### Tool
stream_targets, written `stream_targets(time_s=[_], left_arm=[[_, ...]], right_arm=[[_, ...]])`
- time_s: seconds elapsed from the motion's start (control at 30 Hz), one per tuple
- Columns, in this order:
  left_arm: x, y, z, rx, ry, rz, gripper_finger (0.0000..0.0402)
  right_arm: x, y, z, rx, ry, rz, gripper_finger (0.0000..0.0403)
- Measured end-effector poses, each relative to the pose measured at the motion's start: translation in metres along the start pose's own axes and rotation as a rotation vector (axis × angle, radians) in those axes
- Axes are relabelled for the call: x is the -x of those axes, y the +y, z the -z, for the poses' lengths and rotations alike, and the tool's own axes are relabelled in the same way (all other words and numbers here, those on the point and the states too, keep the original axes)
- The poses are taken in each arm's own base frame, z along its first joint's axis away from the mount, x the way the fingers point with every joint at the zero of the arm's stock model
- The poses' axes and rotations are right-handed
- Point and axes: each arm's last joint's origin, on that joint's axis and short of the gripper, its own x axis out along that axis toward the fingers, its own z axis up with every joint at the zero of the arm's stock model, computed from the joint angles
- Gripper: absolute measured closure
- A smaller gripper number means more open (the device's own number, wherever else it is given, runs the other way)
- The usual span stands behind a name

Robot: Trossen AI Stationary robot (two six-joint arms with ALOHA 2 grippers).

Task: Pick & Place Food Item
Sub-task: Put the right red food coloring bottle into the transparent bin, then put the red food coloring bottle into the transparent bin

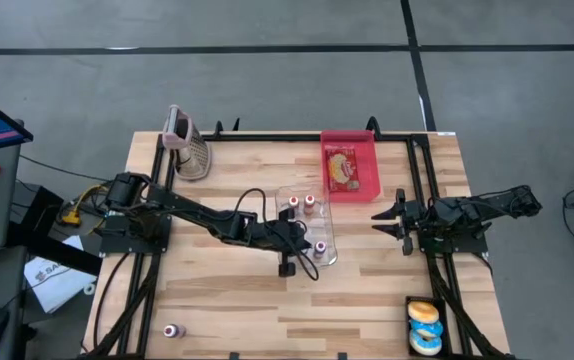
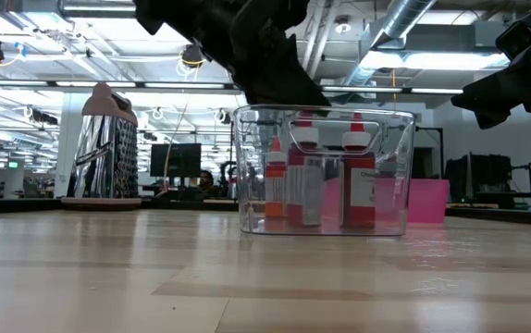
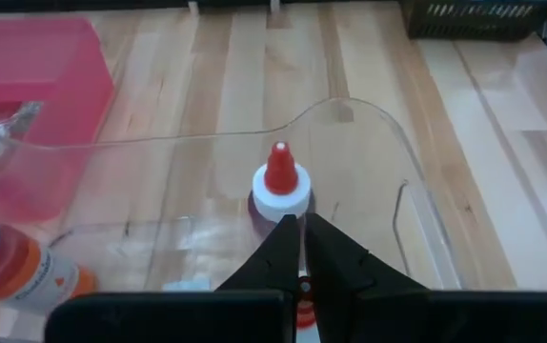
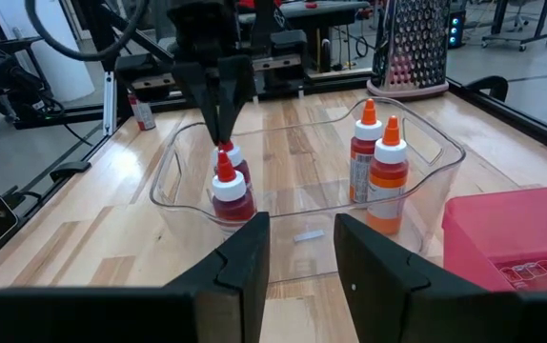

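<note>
Directly beneath my left gripper [image 4: 224, 133], fingers pressed together, a red-capped sauce bottle [image 4: 232, 195] stands upright, nozzle up, inside the clear plastic bin [image 4: 426, 143]. My right gripper [image 4: 302, 250] waits beside it, spread.

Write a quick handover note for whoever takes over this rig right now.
Left gripper: fingers shut, inside the clear bin, tips at a bottle's cap; whether they grip it I cannot tell.
Right gripper: fingers open, empty, beside the bin and facing it.
Things: four red-capped bottles in the bin, two at one end, two under the left fingers; one more bottle on the table near the front edge; pink tray holds a snack packet; donuts in a black basket.
Done: four bottles binned.
Left: probably the loose bottle.
</note>
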Motion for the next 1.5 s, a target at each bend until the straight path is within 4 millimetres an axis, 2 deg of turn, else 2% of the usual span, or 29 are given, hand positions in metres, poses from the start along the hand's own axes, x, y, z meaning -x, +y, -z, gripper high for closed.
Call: stream_targets(time_s=[0.43,0.9,1.1,1.2,1.27,1.4,1.5], left_arm=[[-0.001,0.002,0.005,0.037,-0.019,0.005,0.0397],[-0.001,0.004,0.005,0.020,-0.016,0.048,0.0344],[0.008,0.010,-0.007,-0.012,-0.081,0.040,0.0322],[0.019,0.015,-0.015,-0.005,-0.107,0.033,0.0312],[0.033,0.020,-0.024,-0.003,-0.120,0.029,0.0304],[0.072,0.032,-0.038,-0.023,-0.114,0.059,0.0288],[0.103,0.035,-0.035,-0.025,-0.014,0.126,0.0271]], right_arm=[[0.000,0.000,0.000,0.000,0.000,0.000,0.0290],[0.000,0.000,0.000,0.000,0.000,0.000,0.0290],[0.000,0.000,0.000,0.000,0.000,0.000,0.0290],[0.000,0.000,0.000,0.000,0.000,0.000,0.0290],[0.000,0.000,0.000,0.000,-0.001,0.000,0.0290],[0.000,0.000,0.000,0.000,0.000,0.000,0.0290],[0.000,0.000,0.000,0.000,0.000,0.000,0.0290]])
